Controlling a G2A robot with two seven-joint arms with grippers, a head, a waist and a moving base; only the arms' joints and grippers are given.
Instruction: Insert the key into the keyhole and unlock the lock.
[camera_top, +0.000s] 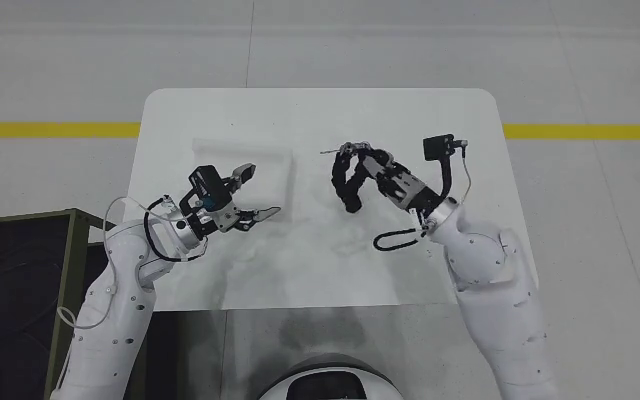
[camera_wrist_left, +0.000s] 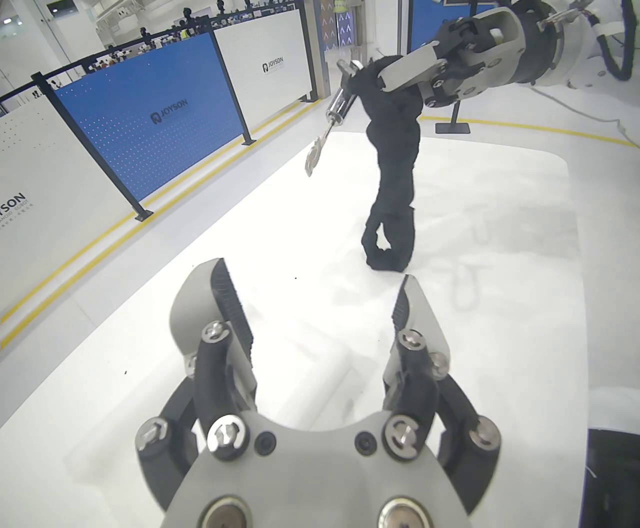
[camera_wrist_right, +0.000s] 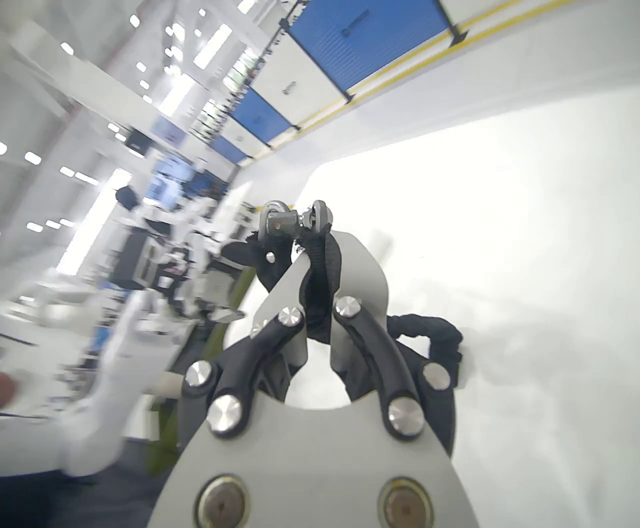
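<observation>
My right gripper (camera_top: 366, 162) is shut on the black fabric-covered cable lock (camera_top: 348, 186), lifted above the table's middle. It grips just behind the lock's metal cylinder (camera_wrist_right: 295, 220), and the black loop (camera_wrist_left: 392, 235) hangs down above the tabletop. A silver key (camera_wrist_left: 314, 156) sticks out of the cylinder's end (camera_wrist_left: 342, 102), pointing towards the far left. My left gripper (camera_top: 262, 193) is open with nothing between its fingers (camera_wrist_left: 225, 300). It is held to the left of the lock, apart from it, jaws facing the loop.
A shallow white tray (camera_top: 215, 155) lies on the white table (camera_top: 330, 260) under and behind my left gripper. Bare table stretches between the grippers and towards the near edge. A dark bin (camera_top: 40, 260) stands off the table's left side.
</observation>
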